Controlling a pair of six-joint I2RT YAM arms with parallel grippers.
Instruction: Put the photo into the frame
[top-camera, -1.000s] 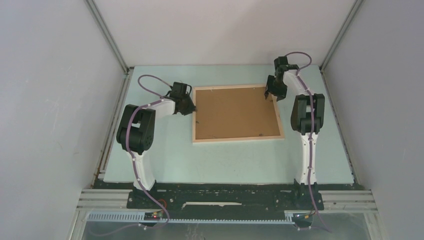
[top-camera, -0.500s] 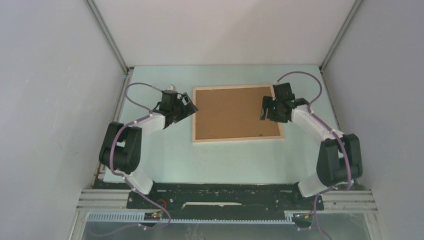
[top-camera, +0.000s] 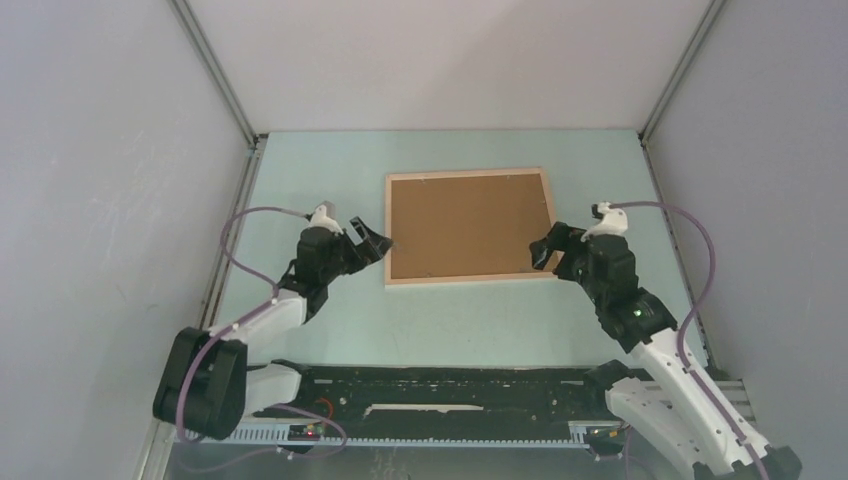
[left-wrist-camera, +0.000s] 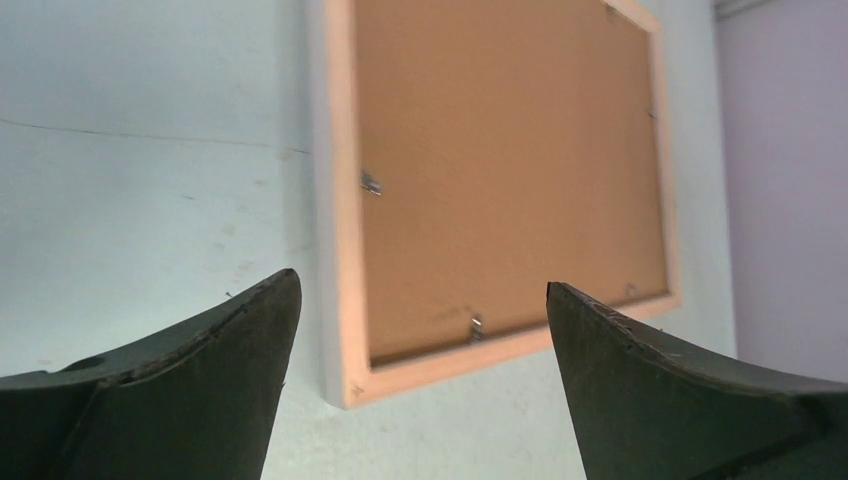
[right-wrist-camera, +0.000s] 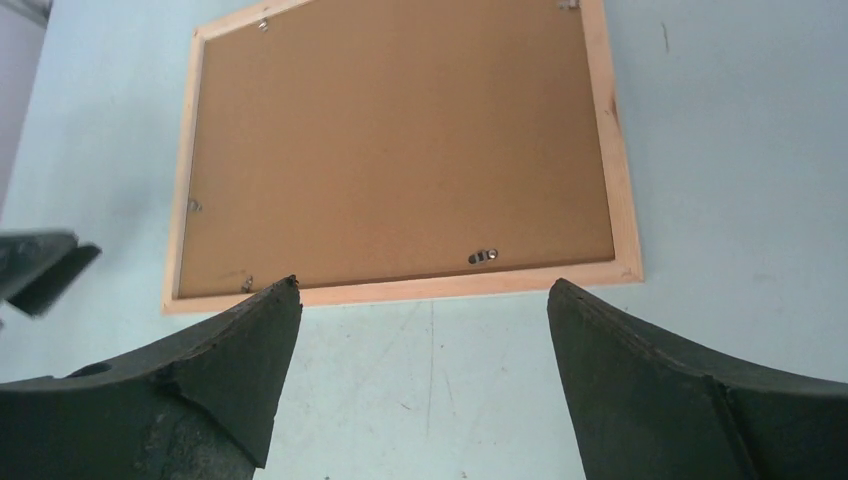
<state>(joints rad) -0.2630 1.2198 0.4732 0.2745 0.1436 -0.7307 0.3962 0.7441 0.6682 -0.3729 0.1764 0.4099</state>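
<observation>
On your left, the left gripper (top-camera: 374, 250) hangs above the pale green table (top-camera: 450, 325), just off the near left corner of the frame (top-camera: 470, 279). Its jaws are spread wide with nothing between them. In the left wrist view you see both dark fingers (left-wrist-camera: 200, 380) well apart, with that corner and the left rail showing between them, clear of the wood. The frame lies flat in the middle of the table, back side up, and the brown backing board (top-camera: 465, 225) fills it inside the light wood rails. Small metal tabs (right-wrist-camera: 482, 257) sit along the board's edges; you cannot tell whether each one is turned over the board. On your right, the right gripper (top-camera: 542, 256) hovers near the frame's near right corner, its jaws likewise spread and empty. Its wrist camera looks down on nearly the whole frame, with the left gripper's tips showing at the left edge.
</observation>
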